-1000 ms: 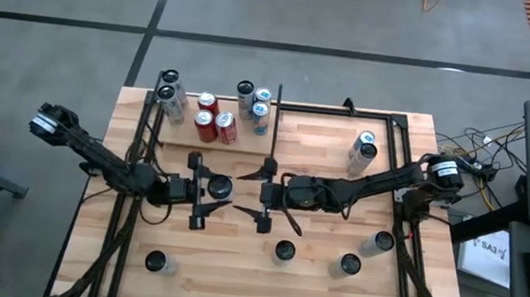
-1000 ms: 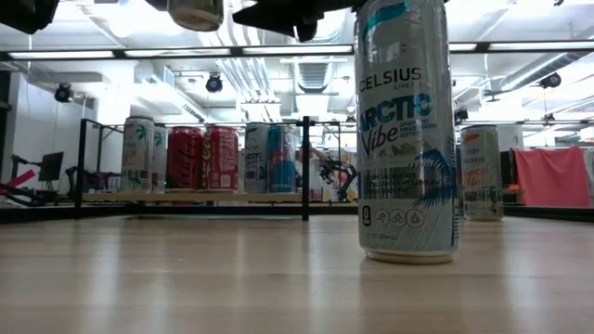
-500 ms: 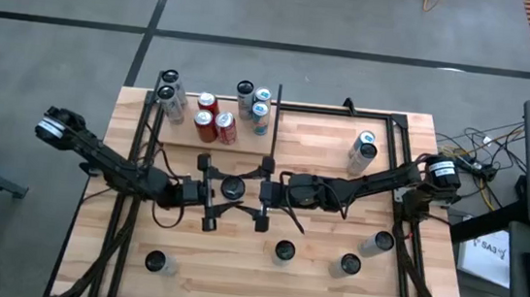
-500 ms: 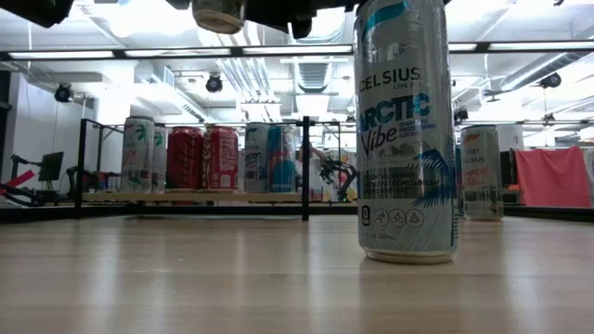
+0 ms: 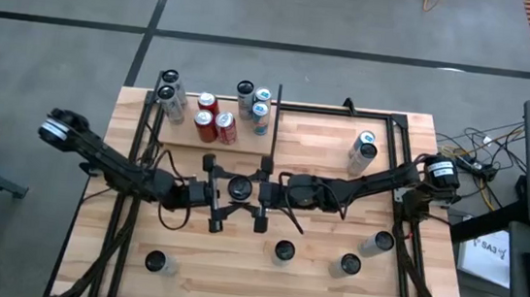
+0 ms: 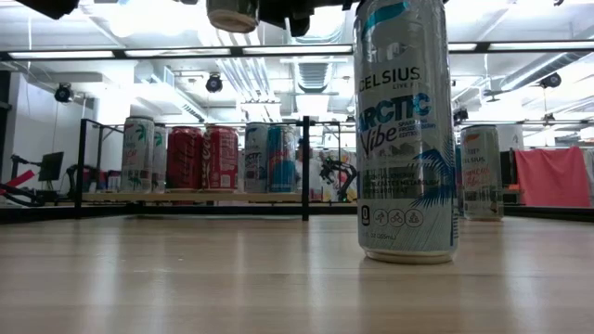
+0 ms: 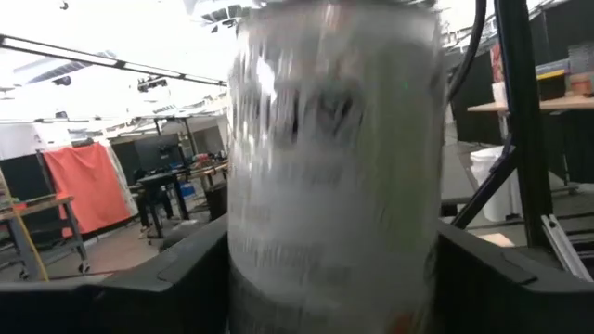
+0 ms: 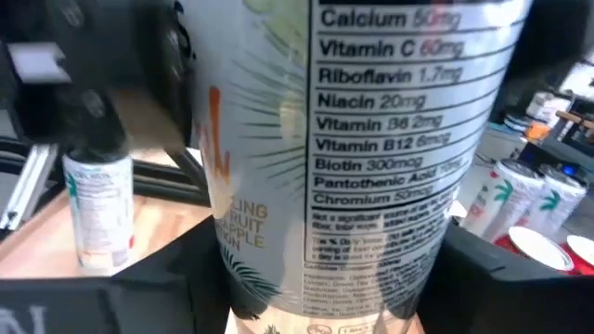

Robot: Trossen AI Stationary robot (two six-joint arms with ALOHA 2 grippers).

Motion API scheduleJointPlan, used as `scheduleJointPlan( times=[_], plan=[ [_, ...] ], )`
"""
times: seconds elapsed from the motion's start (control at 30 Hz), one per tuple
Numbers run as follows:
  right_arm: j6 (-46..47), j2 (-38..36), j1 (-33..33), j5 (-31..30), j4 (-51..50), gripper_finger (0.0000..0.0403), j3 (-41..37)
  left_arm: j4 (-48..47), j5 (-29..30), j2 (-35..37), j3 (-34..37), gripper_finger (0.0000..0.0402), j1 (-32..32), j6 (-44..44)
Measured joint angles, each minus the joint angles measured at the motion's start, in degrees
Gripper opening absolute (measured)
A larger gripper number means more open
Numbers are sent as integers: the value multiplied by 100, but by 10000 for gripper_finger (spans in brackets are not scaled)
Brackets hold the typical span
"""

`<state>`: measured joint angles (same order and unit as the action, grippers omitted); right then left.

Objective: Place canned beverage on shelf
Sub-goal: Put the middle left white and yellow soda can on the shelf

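Observation:
A silver can with a palm print and a nutrition panel (image 5: 239, 187) is held upright above the table's middle; its base shows at the top of the low view (image 6: 232, 13). My left gripper (image 5: 227, 192) is letting go of it. My right gripper (image 5: 253, 190) faces it from the right, shut on it, its fingers (image 8: 139, 278) standing on either side of the can (image 8: 371, 139). The shelf (image 5: 184, 133), a pale plywood panel with thin black rods, lies at the far left and carries several cans. My right gripper pinches the can's side wall (image 7: 243, 278) between its two fingers (image 7: 167, 288). The fingers come level from the table's right and reach around the can's body. The can stands upright in the hold, lifted clear of the table.
Loose cans stand on the table at the near left (image 5: 156, 262), near middle (image 5: 281, 252), near right (image 5: 349, 265) (image 5: 378, 242) and far right (image 5: 362, 150). A bare black frame (image 5: 346, 112) edges the far right. The near-middle can looms in the low view (image 6: 406, 130).
My left gripper has carried the can toward the table's right edge, up to my right gripper, so the can now sits between the right gripper's fingers. The can has stayed upright and clear of the table.

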<state>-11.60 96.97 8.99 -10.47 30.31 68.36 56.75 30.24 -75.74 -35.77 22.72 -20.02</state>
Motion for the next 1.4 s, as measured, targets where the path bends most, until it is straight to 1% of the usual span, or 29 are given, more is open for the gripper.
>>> scheduleJointPlan(
  times=[0.13,0.2,0.3,0.43,0.47,0.53,0.63,0.83,0.97,1.13,1.23,1.4],
  plan=[
    [26,-21,-22,-128,-183,233,18,-416,292,230,0,306,54,108],
    [17,-48,-20,-428,-340,233,65,-729,498,371,1,314,92,119],
    [-70,-117,-9,-1149,-483,233,72,-1248,836,616,-30,318,115,125],
    [-216,-118,-1,-2387,-734,233,74,-1669,1497,828,-60,319,125,173],
    [-223,-112,-8,-2580,-794,233,74,-1689,1618,862,-67,319,125,179],
    [-197,-95,-18,-2875,-879,233,74,-1674,1657,891,-79,320,122,209],
    [-195,-53,-16,-3062,-911,233,74,-1628,1530,792,-110,320,117,211],
    [-217,-52,-27,-3080,-898,233,76,-1349,1899,422,-356,320,-34,268],
    [-241,-52,-9,-3047,-896,233,76,-1114,1926,134,-578,320,-104,202],
    [-249,-52,-15,-3066,-901,233,76,-1076,2033,-133,-832,317,-164,59],
    [-229,-52,-13,-3061,-895,233,76,-1062,2268,-226,-932,302,-148,-102],
    [-248,-52,-15,-3000,-910,233,76,-1027,2367,-223,-945,247,-146,-98]
  ],
)
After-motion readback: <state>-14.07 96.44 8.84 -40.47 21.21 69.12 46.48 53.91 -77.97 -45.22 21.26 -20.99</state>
